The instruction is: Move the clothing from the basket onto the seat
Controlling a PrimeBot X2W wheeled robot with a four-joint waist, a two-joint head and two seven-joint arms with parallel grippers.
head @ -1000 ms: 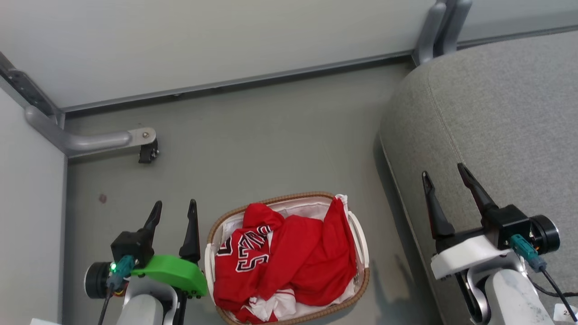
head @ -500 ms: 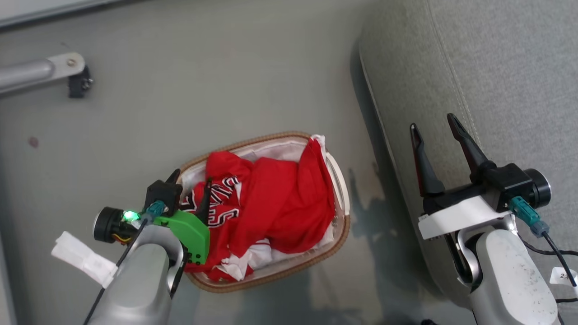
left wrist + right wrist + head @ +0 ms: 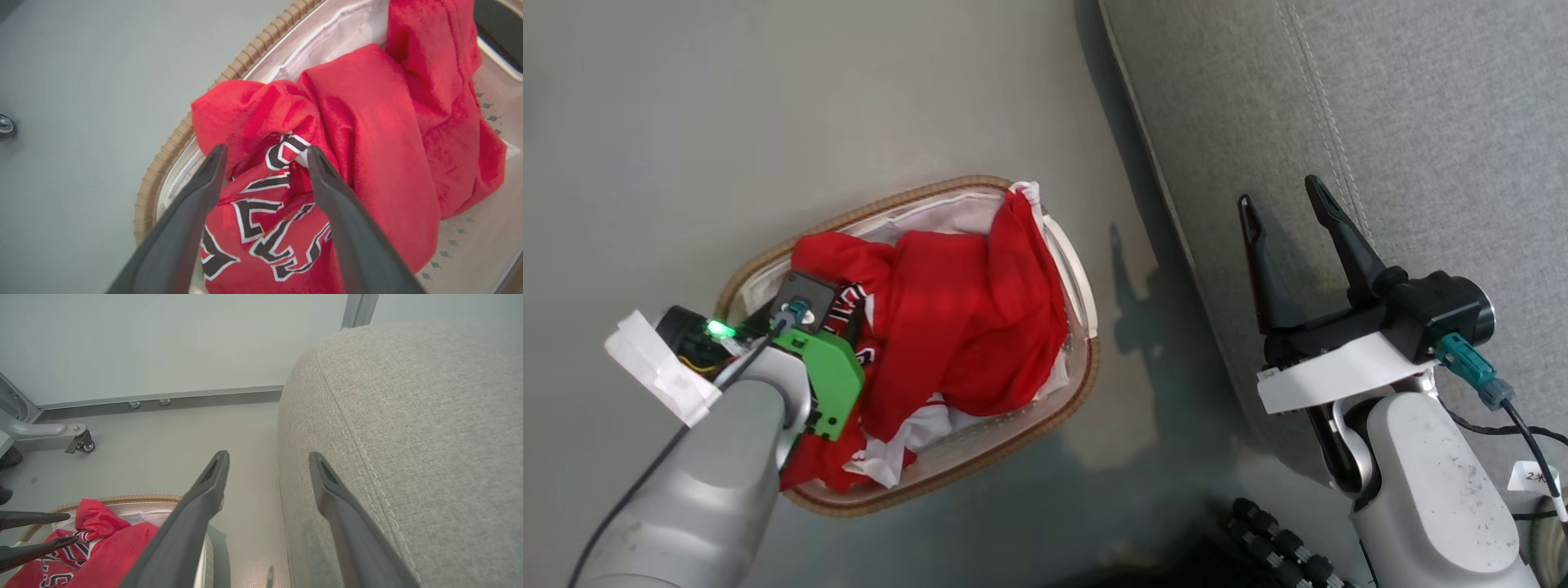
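The clothing is seen as soft, fleecy red cloth, matt throughout. The basket is walled in smooth white perforated plastic, edged with a ribbed brown woven rim and lined with a thin white cloth liner. The seat is covered in coarse, matt grey woven fabric. The floor is finished smooth and faintly glossy.

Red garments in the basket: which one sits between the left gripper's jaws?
The lettered jersey: its black-and-white letters show between the open jaws of the left gripper. The plain red garment lies outside them, off to one side.
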